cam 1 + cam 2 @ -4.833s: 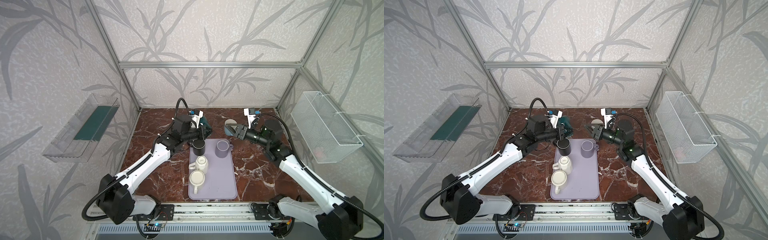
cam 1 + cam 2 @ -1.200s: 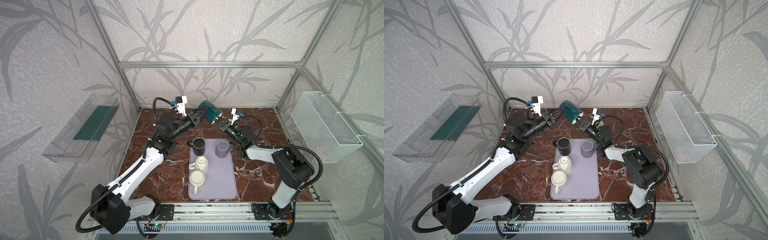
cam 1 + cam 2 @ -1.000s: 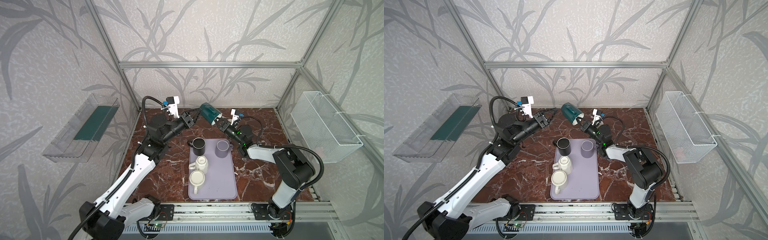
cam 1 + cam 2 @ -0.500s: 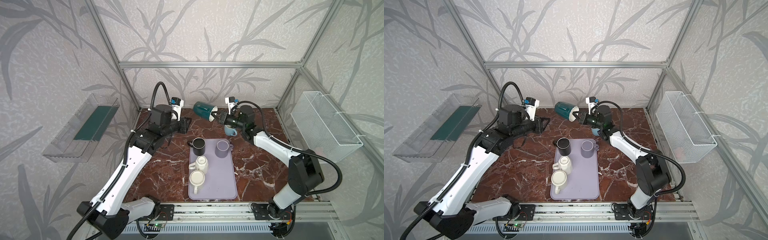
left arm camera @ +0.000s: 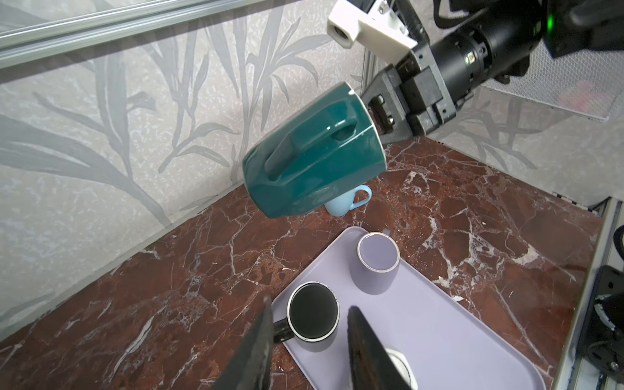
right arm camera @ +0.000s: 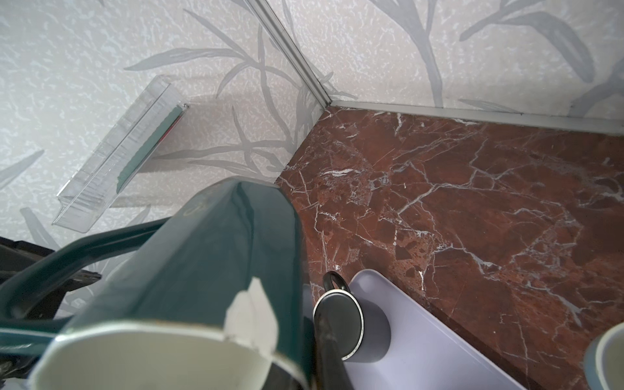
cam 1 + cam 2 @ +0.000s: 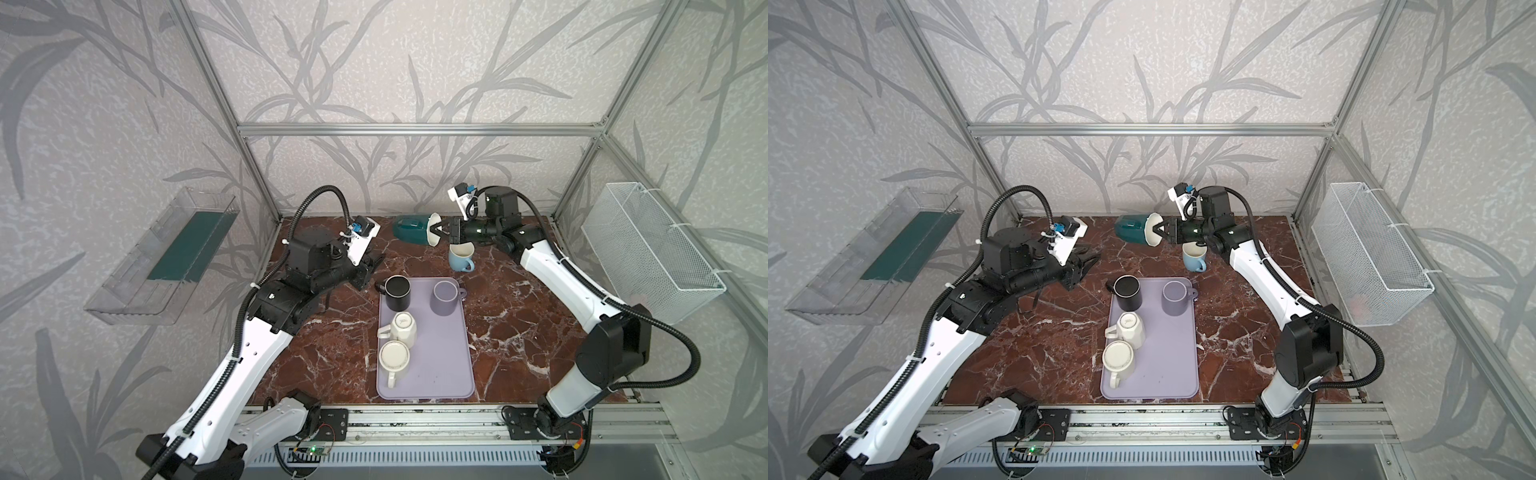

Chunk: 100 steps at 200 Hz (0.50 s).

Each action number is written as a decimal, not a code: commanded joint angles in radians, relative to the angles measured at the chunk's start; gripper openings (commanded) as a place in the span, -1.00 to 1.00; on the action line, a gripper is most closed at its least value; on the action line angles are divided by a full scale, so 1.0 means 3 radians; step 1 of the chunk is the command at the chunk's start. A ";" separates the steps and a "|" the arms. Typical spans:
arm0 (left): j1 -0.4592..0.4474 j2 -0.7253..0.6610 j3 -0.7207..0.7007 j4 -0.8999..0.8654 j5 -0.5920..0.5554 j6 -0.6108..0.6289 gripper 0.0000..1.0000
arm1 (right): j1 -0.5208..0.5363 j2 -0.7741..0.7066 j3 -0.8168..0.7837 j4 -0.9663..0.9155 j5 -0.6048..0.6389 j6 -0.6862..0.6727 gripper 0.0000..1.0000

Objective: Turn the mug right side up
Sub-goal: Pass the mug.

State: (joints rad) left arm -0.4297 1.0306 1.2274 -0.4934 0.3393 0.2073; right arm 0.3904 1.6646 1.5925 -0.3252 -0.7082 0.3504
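Observation:
The dark teal mug hangs in the air on its side over the back of the table, its white mouth turned toward the right arm. My right gripper is shut on the mug's rim, one finger inside and one outside. In the left wrist view the mug shows its handle. In the right wrist view the mug fills the near field around the right gripper. My left gripper is open and empty, high beside the tray's back left corner.
A lilac tray holds a black mug, a lilac mug and two white mugs. A light blue mug stands just below the right gripper. A wire basket and a clear shelf hang on the side walls.
The left gripper has let the teal mug go and drawn back to the left. The right arm alone now carries the mug, turned nearly level.

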 commanded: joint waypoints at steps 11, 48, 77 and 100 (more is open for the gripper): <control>0.0001 -0.0203 -0.0309 0.0380 0.0241 0.0521 -0.15 | -0.0013 0.0049 0.0415 -0.0722 -0.0315 -0.0530 -1.00; 0.0001 -0.0157 -0.0359 0.0444 0.0497 0.0720 -0.11 | 0.0002 0.0100 0.0738 -0.1459 -0.0308 -0.0979 -1.00; -0.0022 0.0080 -0.0177 0.0337 0.0704 0.0849 -0.13 | 0.0038 0.0071 0.0756 -0.1786 -0.0204 -0.1192 -1.00; -0.0035 0.0230 -0.0010 0.0208 0.0830 0.0984 -0.14 | 0.0076 0.0064 0.0788 -0.1965 -0.0125 -0.1307 -1.00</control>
State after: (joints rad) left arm -0.4332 1.0683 1.1606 -0.3958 0.5060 0.4103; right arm 0.4007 1.7020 1.7794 -0.8307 -0.7254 0.0277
